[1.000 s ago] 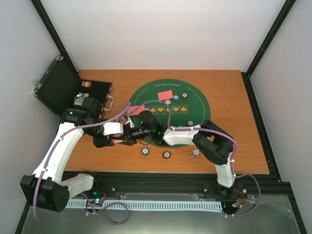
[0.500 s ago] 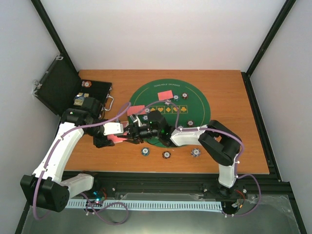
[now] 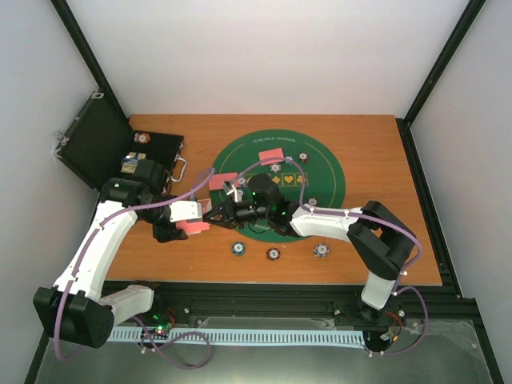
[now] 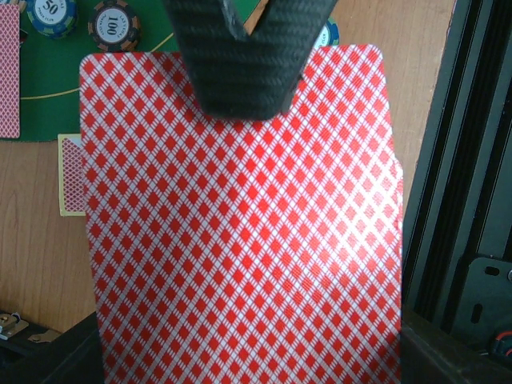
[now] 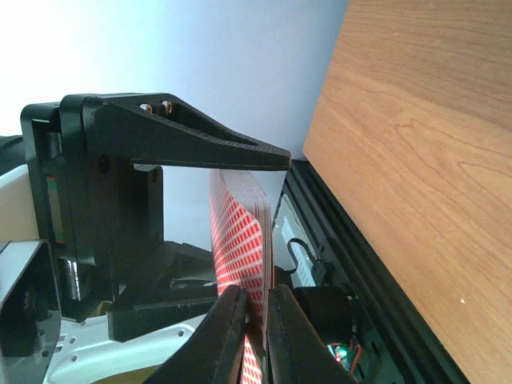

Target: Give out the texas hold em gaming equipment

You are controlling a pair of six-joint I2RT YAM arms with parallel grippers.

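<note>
**Card pull being set up at the mat's left edge**

In the overhead view, the red-backed deck [image 3: 194, 228] is being held just off the left edge of the green felt mat [image 3: 320, 160] by the left gripper [image 3: 190, 222], whose jaws are being pressed together on the stack. The right gripper [image 3: 216, 214] is being reached across the mat's near-left part to meet the deck. Two dealt cards [image 3: 273, 154] are lying on the mat. Three poker chips [image 3: 273, 254] are sitting on the wood just off the mat's near edge.

In the left wrist view, the frame is being filled by the deck's diamond-patterned back. A dark carbon finger [image 4: 240, 56] is being laid over the deck edge that faces the mat. Beyond it, chips marked 50 and 100 are showing on the felt.

In the right wrist view, the right gripper's fingers [image 5: 232, 320] are being pinched on the deck's edge, with almost no gap left between them. Whether one card or several are caught cannot be told.

Judging from this, the main risk is that several cards are taken at once, since the pinch is being made on a thin edge. A card could also be bent if the left clamp does not yield. If the pull is made off-line, the whole stack could be dragged loose and spilled beside the mat.
</note>
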